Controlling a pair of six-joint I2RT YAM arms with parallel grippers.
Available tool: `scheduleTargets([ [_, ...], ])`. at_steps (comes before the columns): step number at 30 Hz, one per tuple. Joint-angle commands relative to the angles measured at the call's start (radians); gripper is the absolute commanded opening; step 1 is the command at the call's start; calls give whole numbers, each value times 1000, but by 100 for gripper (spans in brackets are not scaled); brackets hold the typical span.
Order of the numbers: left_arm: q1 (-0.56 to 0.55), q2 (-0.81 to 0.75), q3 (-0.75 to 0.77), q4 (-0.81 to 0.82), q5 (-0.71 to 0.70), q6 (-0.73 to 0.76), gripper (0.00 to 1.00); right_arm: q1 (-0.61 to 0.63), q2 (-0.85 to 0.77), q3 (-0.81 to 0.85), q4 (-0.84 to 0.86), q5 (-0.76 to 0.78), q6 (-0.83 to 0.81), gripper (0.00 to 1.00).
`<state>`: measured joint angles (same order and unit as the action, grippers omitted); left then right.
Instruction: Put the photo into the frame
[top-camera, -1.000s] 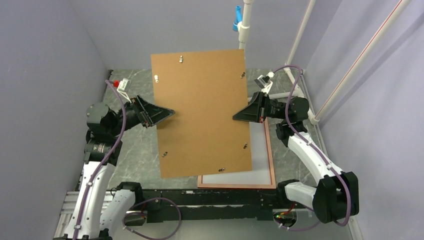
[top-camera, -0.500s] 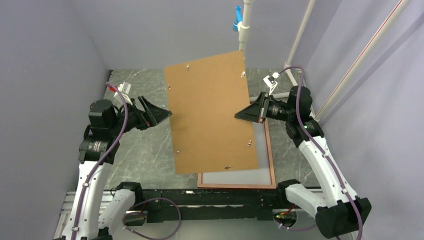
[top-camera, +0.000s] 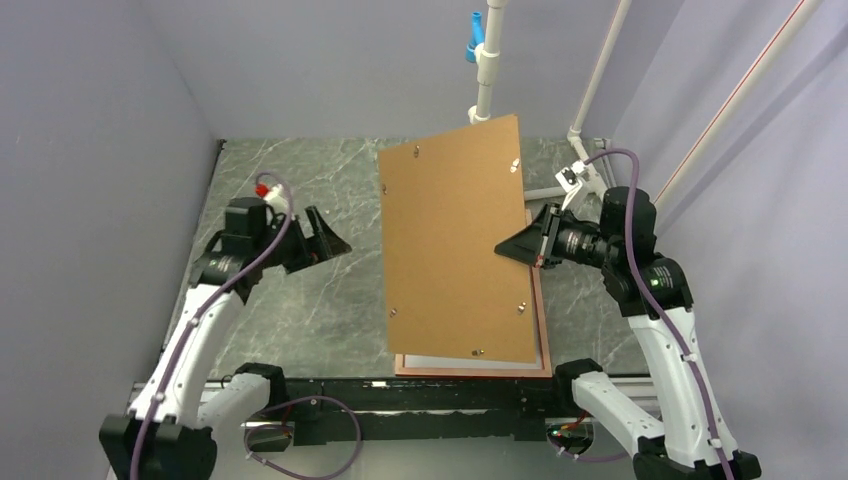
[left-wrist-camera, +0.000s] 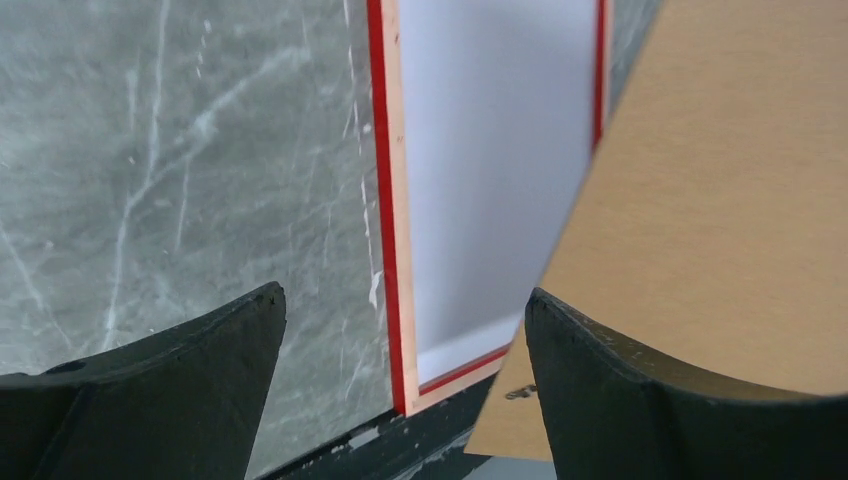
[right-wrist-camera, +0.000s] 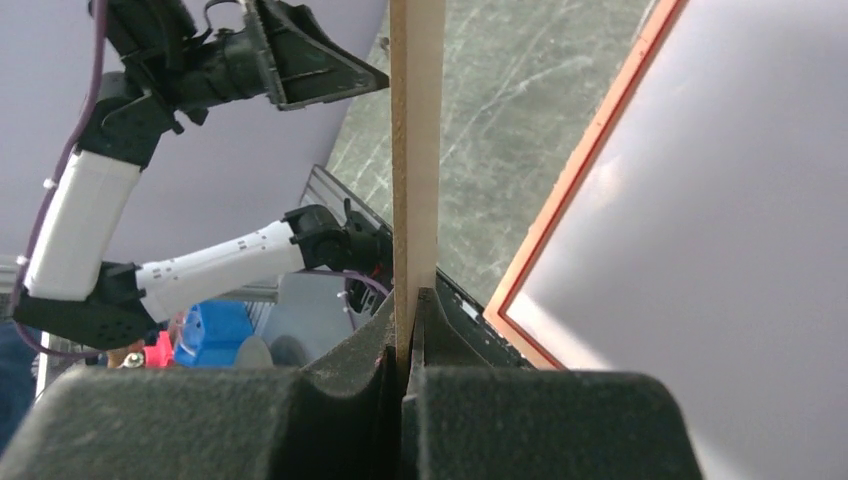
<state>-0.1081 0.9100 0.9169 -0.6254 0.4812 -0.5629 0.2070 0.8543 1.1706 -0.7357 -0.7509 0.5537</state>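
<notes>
My right tool (top-camera: 503, 247) is clamped shut on the right edge of the brown backing board (top-camera: 450, 240). The board hangs tilted above the desk (top-camera: 300, 180), with its lower edge over the frame (left-wrist-camera: 385, 200). My left tool (top-camera: 333, 234) stands wide open with nothing in it, apart from the board's left edge. The frame lies flat at the near right of the desk, red rim showing. The white sheet inside it appears to be the photo (left-wrist-camera: 490, 150), back up, though I can't see its printed side.
</notes>
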Motion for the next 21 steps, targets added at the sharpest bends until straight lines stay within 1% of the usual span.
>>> scheduleTargets([
  [1, -115, 106, -24, 68, -77, 13, 90, -3, -44, 105, -127, 57, -24, 0],
  [8, -280, 332, -41, 226, -144, -56, 83, -3, -64, 174, -300, 161, -58, 0],
  [11, -342, 439, -30, 288, -165, -80, 81, -3, -71, 179, -343, 203, -65, 0],
  [14, -421, 558, 14, 292, -232, -83, 82, -2, -78, 165, -354, 223, -60, 0],
  [17, -479, 653, 67, 271, -295, -87, 80, -2, -77, 158, -362, 245, -61, 0],
  [18, -494, 679, 79, 264, -320, -90, 79, -3, -77, 154, -362, 251, -61, 0],
  [21, -524, 744, 101, 253, -369, -97, 71, -2, -77, 140, -352, 254, -62, 0],
])
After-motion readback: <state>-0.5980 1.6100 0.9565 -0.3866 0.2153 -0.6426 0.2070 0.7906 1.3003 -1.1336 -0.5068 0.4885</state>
